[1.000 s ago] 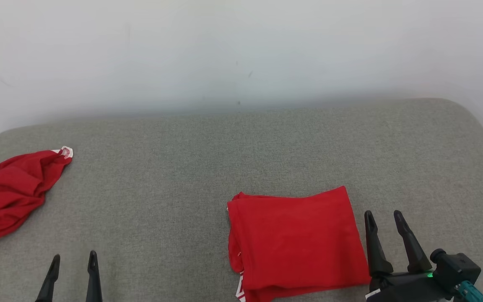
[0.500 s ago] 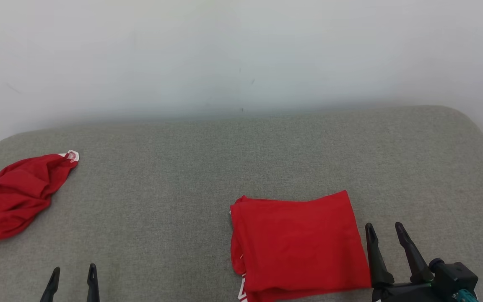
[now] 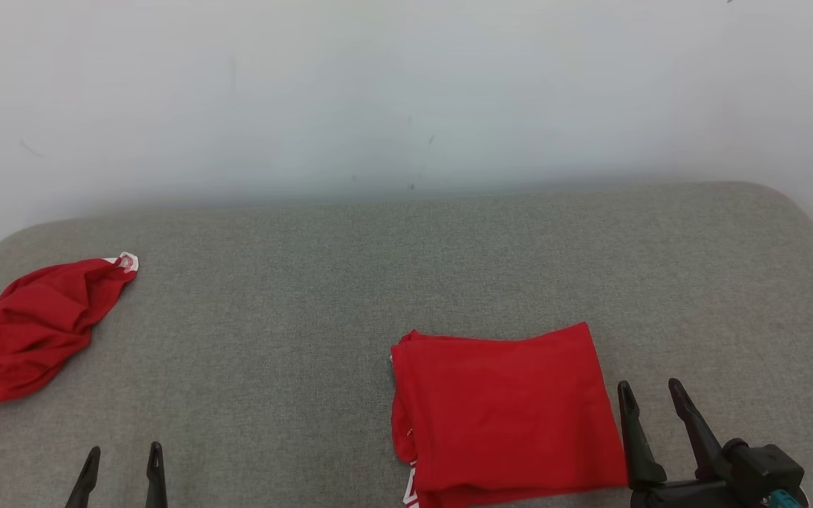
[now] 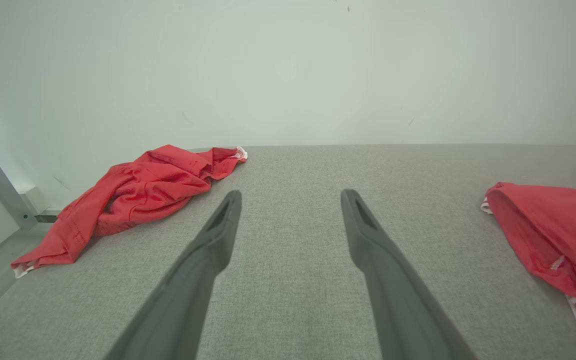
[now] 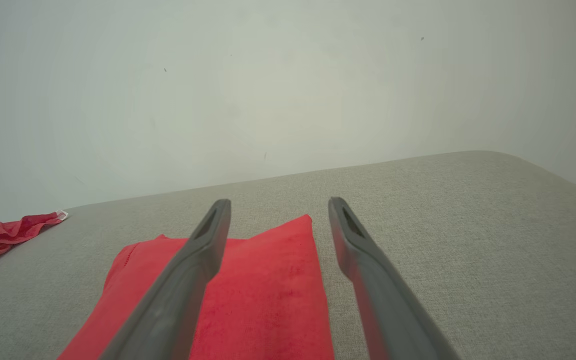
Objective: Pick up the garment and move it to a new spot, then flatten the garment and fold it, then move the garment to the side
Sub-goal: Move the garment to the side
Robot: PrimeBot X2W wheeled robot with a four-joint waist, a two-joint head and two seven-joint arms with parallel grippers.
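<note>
Closest to me, the left gripper [image 3: 125, 449] hovers low over the near edge of the grey padded surface [image 3: 322, 296], its two dark fingers spread wide with nothing between them. Over on the right, the right gripper [image 3: 648, 385] is spread just as wide and is also empty. It hangs just beside the right edge of the folded red garment [image 3: 505, 409], with its fingertips apart from the cloth. In the right wrist view, its left finger crosses in front of the garment, while the right finger stands over bare grey fabric.

The folded red garment lies flat on the near right part of the surface as a neat, roughly square stack. A bit of red-and-white striped trim [image 3: 410, 494] peeks out at its near left corner.

Farther back, well apart at the left edge, a crumpled red garment [image 3: 25, 331] sits in a loose, wrinkled heap. It has a small white patch [image 3: 128, 262] at its far tip, and its near end trails toward the edge of the surface.

Behind everything, the surface's rounded far edge meets a plain pale wall [image 3: 406, 92] with a few faint marks.
</note>
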